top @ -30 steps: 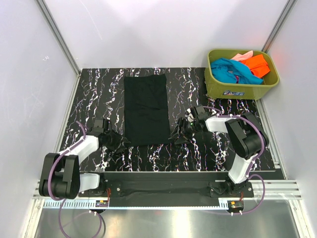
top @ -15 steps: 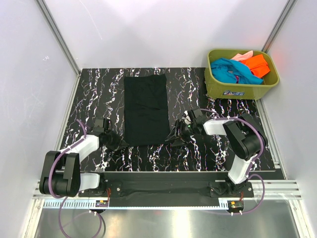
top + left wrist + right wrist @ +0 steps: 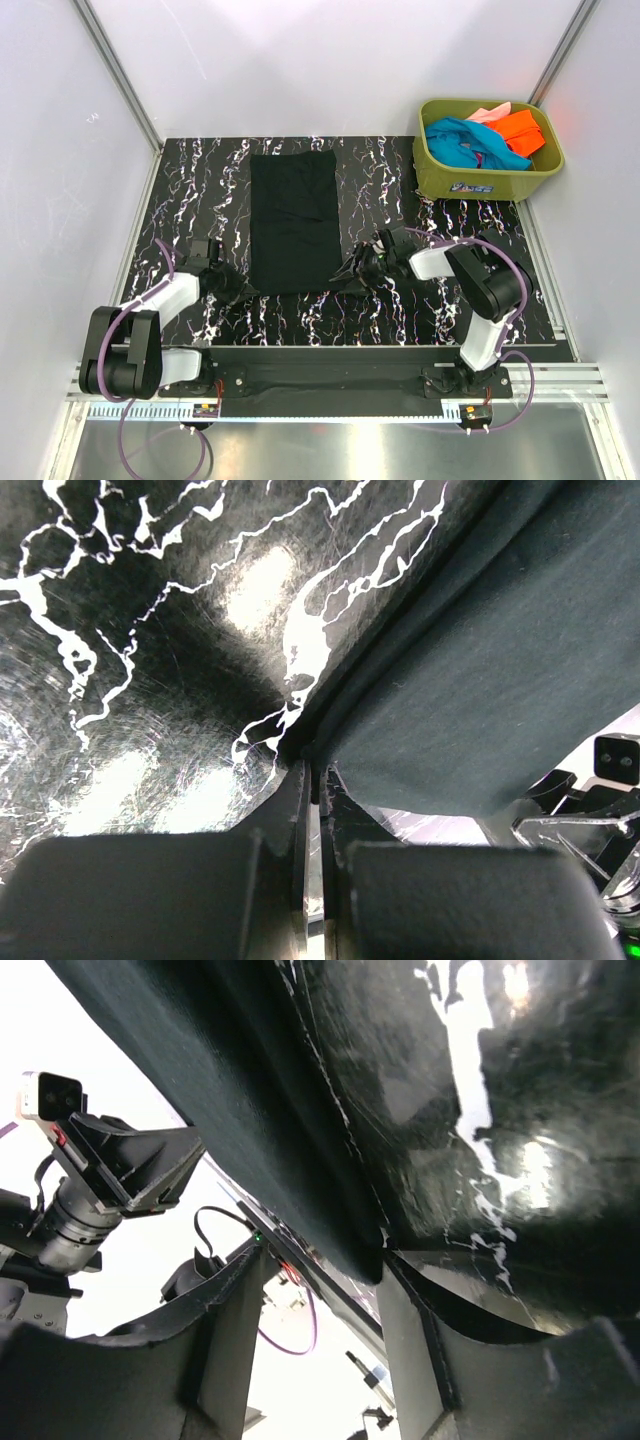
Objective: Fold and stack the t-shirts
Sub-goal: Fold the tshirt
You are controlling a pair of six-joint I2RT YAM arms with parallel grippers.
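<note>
The white walls (image 3: 350, 60) are enclosing the black white-veined marble counter (image 3: 200, 190); the left gripper (image 3: 243, 288) is pinching a corner of the flat black cloth t-shirt (image 3: 293, 215), the right gripper (image 3: 348, 274) is gaping, fingertips hard to make out

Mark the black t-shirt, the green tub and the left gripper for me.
black t-shirt (image 3: 293, 220), top view, middle of the cloth.
green tub (image 3: 470, 182), top view, near wall.
left gripper (image 3: 316, 772), left wrist view, between its closed fingertips at the shirt's edge.

No legible txt; label (image 3: 470, 186) on green tub (image 3: 435, 165) too small.
</note>
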